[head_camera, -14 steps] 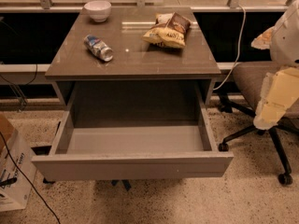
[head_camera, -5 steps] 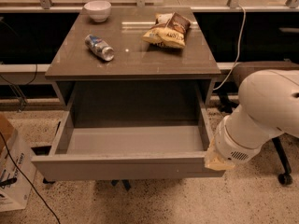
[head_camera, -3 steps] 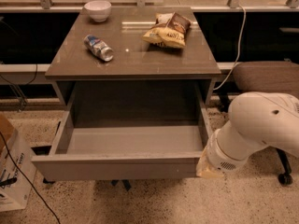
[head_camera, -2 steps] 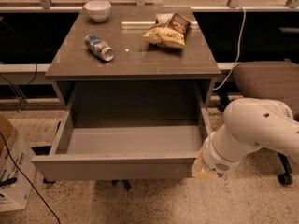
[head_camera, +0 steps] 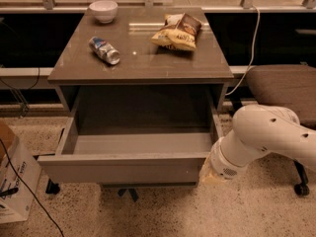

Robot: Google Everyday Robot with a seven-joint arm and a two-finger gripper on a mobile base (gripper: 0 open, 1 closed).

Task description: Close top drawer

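The top drawer (head_camera: 123,169) is a wide, deep grey drawer with a plain flat front. It stands pulled far out of the grey cabinet (head_camera: 143,65) and is empty inside. My white arm comes in from the right. The gripper (head_camera: 210,174) is at the right end of the drawer front, low and close to or against it. Its fingers are visible just left of the arm's wrist.
On the cabinet top lie a white bowl (head_camera: 103,10), a crushed can (head_camera: 104,50) and a chip bag (head_camera: 177,31). An office chair (head_camera: 286,88) stands at the right behind the arm. A cardboard box (head_camera: 15,181) sits on the floor at the left.
My arm has swung in from the right and down, moving left to the drawer front's right end. The drawer has moved in a little but is still mostly open.
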